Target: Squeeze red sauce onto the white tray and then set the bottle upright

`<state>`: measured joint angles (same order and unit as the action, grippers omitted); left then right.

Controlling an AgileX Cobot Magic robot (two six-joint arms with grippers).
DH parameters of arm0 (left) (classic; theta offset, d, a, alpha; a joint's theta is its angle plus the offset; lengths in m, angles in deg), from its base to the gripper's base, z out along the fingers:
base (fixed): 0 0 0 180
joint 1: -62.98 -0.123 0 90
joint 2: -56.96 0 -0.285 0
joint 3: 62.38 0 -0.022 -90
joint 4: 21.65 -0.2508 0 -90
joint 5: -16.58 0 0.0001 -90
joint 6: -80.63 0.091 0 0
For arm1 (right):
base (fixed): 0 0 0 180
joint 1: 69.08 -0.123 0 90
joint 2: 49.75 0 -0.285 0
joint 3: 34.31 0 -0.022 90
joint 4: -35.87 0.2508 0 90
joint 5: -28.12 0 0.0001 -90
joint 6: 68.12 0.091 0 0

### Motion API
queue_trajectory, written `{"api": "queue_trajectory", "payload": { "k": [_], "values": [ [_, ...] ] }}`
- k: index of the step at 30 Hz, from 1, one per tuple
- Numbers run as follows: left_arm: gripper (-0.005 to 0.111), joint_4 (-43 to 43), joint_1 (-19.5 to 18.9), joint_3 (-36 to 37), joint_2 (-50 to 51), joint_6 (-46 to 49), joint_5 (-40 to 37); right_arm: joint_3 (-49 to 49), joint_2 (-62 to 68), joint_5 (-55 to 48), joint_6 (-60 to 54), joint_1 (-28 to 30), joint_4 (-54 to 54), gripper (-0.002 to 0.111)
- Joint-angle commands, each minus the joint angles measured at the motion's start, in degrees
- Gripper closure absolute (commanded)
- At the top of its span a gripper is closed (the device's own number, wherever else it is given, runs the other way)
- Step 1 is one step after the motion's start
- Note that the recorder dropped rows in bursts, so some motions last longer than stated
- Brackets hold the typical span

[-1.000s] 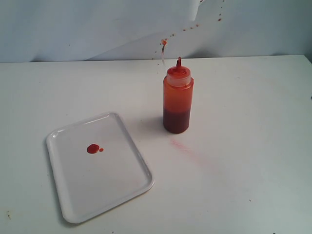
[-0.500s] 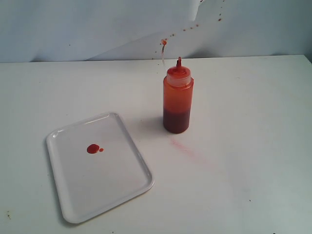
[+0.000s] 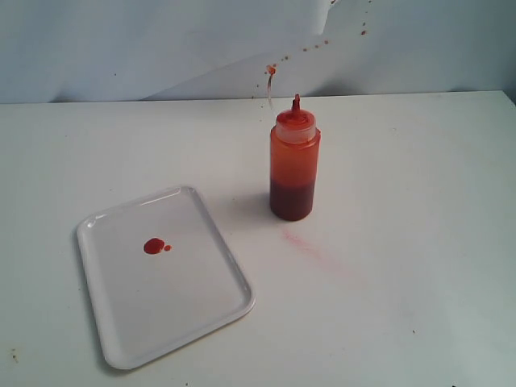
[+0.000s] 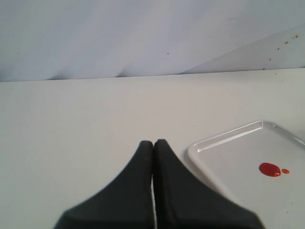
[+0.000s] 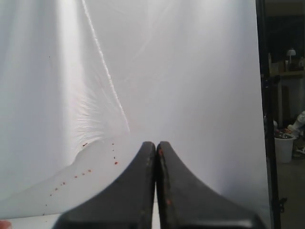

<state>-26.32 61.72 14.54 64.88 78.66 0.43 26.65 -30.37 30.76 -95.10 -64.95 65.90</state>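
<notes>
The bottle (image 3: pixel 294 161) stands upright on the white table, right of the white tray (image 3: pixel 193 310), its red nozzle pointing up. A round blob of red sauce (image 3: pixel 154 246) with a tiny droplet lies on the tray, also seen in the left wrist view as red sauce (image 4: pixel 269 169) on the white tray (image 4: pixel 224 157). Neither gripper shows in the exterior view. My left gripper (image 4: pixel 153 142) is shut with nothing in it, beside the tray's corner. My right gripper (image 5: pixel 156 143) is shut and empty, facing the white backdrop.
A faint pink smear (image 3: pixel 306 246) marks the table in front of the bottle. Small red splatters (image 3: pixel 271 70) dot the white backdrop behind it. A dark room edge with a stand (image 5: pixel 269 119) shows in the right wrist view.
</notes>
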Motion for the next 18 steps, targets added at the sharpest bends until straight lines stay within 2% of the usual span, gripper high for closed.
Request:
{"api": "queue_trajectory", "payload": {
  "k": [1,2,3,4,5,7,8,13,18],
  "values": [
    [0.107,-0.21,-0.07,0.29,-0.13,-0.55,0.51,0.16,-0.29,-0.67,-0.01,0.45,-1.63,0.108],
    [0.107,-0.21,-0.07,0.29,-0.13,-0.55,0.51,0.16,-0.29,-1.09,0.07,0.45,-4.03,0.108],
    [0.107,-0.21,-0.07,0.29,-0.13,-0.55,0.51,0.16,-0.29,-3.69,3.88,0.45,-14.27,0.108],
    [0.107,-0.21,-0.07,0.29,-0.13,-0.55,0.51,0.16,-0.29,-5.73,8.84,0.45,-20.95,0.108],
    [0.107,-0.21,-0.07,0.29,-0.13,-0.55,0.51,0.16,-0.29,-7.67,19.68,0.45,-30.03,0.108],
    [0.107,-0.21,-0.07,0.29,-0.13,-0.55,0.51,0.16,-0.29,-7.57,30.67,0.45,-38.05,0.108],
    [0.107,-0.21,-0.07,0.29,-0.13,-0.55,0.51,0.16,-0.29,-7.57,32.38,0.45,-40.25,0.108],
    [0.107,-0.21,-0.07,0.29,-0.13,-0.55,0.51,0.29,-0.29,-7.93,32.37,0.45,-39.96,0.108],
    [0.107,-0.21,-0.07,0.29,-0.13,-0.55,0.51,3.95,-0.29,-6.26,24.25,0.45,-31.77,0.108]
  ]
}}
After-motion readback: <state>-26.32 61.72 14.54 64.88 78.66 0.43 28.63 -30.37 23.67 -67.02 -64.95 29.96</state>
